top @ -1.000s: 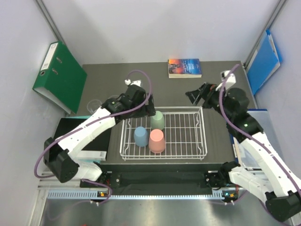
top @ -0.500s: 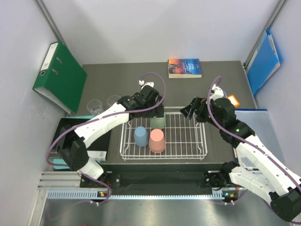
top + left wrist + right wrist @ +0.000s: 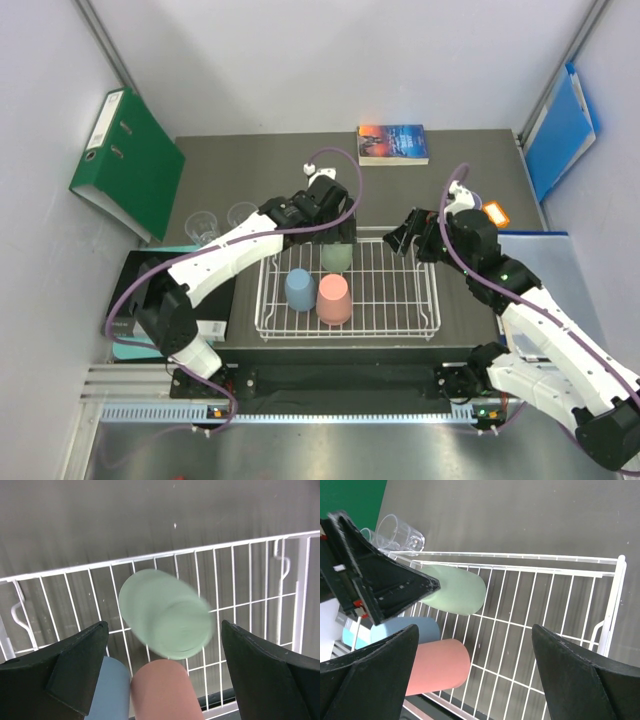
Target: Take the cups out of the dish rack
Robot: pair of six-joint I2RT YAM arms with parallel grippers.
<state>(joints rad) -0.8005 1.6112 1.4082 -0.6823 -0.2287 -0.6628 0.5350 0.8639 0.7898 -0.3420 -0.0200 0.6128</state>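
The white wire dish rack (image 3: 408, 290) holds three upturned cups: sage green (image 3: 336, 259) at the back, light blue (image 3: 299, 290) and salmon pink (image 3: 333, 299) in front. My left gripper (image 3: 337, 237) is open right above the green cup (image 3: 167, 615), its jaws on either side without touching. My right gripper (image 3: 409, 232) is open and empty over the rack's back right part (image 3: 555, 625). Two clear glass cups (image 3: 203, 226) (image 3: 241, 213) stand on the table left of the rack. The lavender cup is partly hidden behind my right gripper.
A green binder (image 3: 125, 165) leans at the back left and a book (image 3: 392, 144) lies at the back. A blue folder (image 3: 560, 130) stands at the right wall. A black tray (image 3: 150, 275) lies left of the rack. The left gripper's finger (image 3: 380, 587) shows in the right wrist view.
My left gripper has moved right along the rack's back edge to sit over the green cup. My right gripper came down from the back right to the rack's back right corner.
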